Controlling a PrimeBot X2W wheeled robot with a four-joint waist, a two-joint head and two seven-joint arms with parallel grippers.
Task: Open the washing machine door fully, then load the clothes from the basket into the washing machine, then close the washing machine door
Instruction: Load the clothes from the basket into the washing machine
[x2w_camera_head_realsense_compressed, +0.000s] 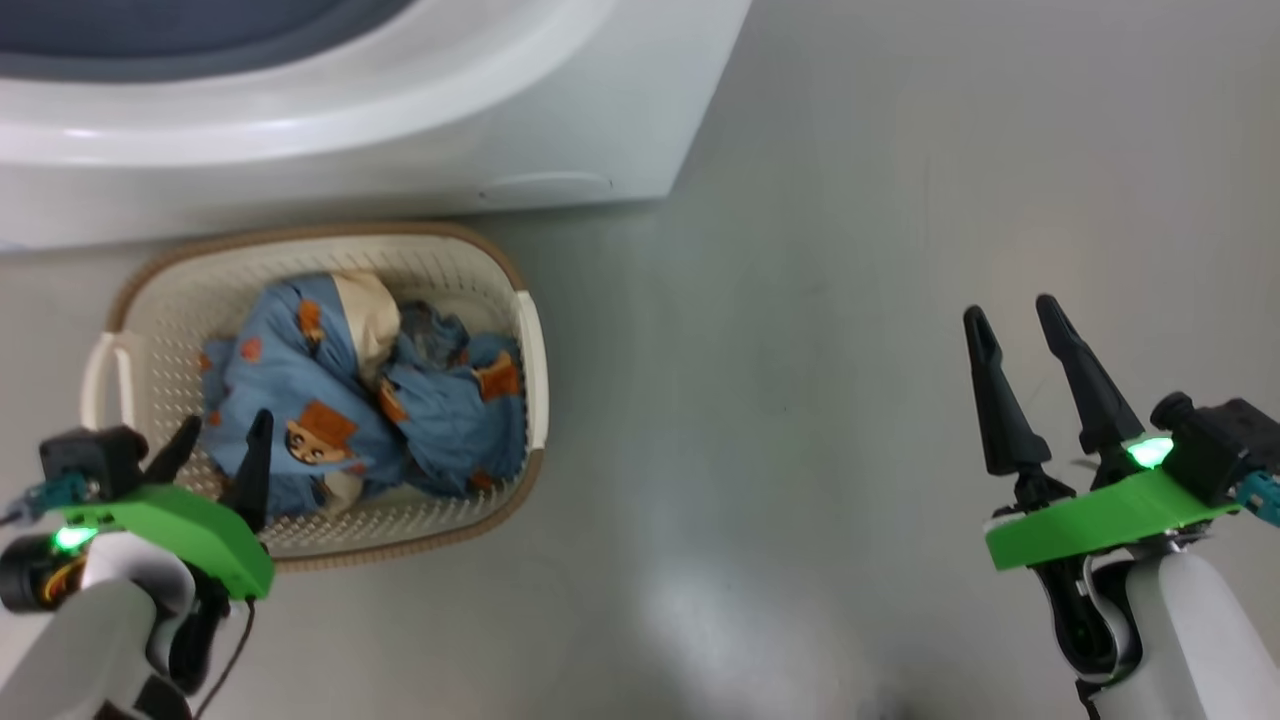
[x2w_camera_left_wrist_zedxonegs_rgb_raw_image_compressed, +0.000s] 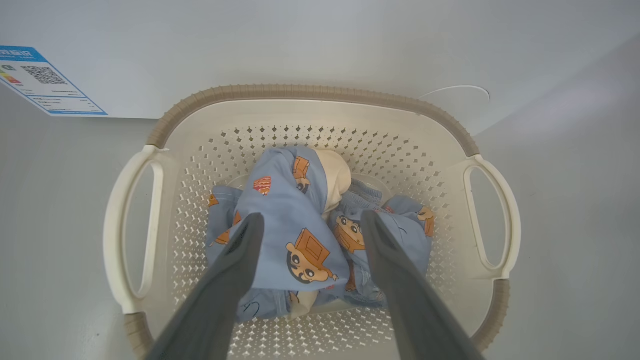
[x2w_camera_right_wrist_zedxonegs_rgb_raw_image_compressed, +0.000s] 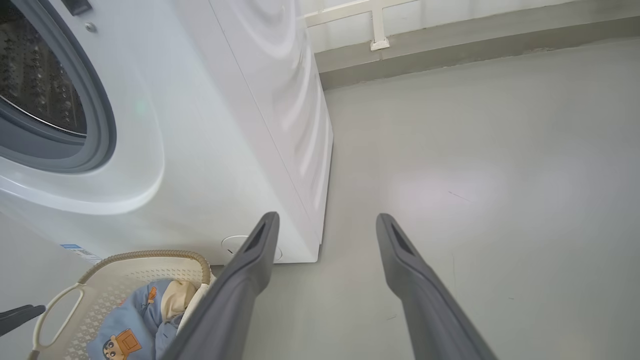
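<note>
Left gripper (x2w_camera_head_realsense_compressed: 226, 420) first: jaws spread as wide as they go, nothing between them, hanging over the basket (x2w_camera_head_realsense_compressed: 300, 235) at its near-left corner. In the left wrist view the left gripper (x2w_camera_left_wrist_zedxonegs_rgb_raw_image_compressed: 312, 217) points down into the basket (x2w_camera_left_wrist_zedxonegs_rgb_raw_image_compressed: 310, 91), both fingers over the heap of clothes (x2w_camera_left_wrist_zedxonegs_rgb_raw_image_compressed: 295, 220). I can't tell whether the tips touch the cloth.

The clothes (x2w_camera_head_realsense_compressed: 300, 390) are bunched in the middle of the basket, blue fabric with orange-brown cartoon faces. A cream fold sits on the side of the heap away from the robot. The heap stretches along the basket's long axis, which runs handle to handle across the head view, parallel to the front of the washing machine (x2w_camera_head_realsense_compressed: 400, 150).

The washing machine stands just behind the basket, far rim close against its white front. A blue label (x2w_camera_left_wrist_zedxonegs_rgb_raw_image_compressed: 45, 80) is off the basket's far-left corner and a round cap (x2w_camera_head_realsense_compressed: 545, 187) off its far-right.

Right gripper (x2w_camera_head_realsense_compressed: 1010, 310) is well clear of the basket, out to its right over bare grey floor (x2w_camera_head_realsense_compressed: 850, 300) — fingers wide apart too, empty, pointing the same way the basket faces the washer. Its own view catches the drum (x2w_camera_right_wrist_zedxonegs_rgb_raw_image_compressed: 30, 75) and grey gasket (x2w_camera_right_wrist_zedxonegs_rgb_raw_image_compressed: 95, 125) above the basket (x2w_camera_right_wrist_zedxonegs_rgb_raw_image_compressed: 150, 255).
</note>
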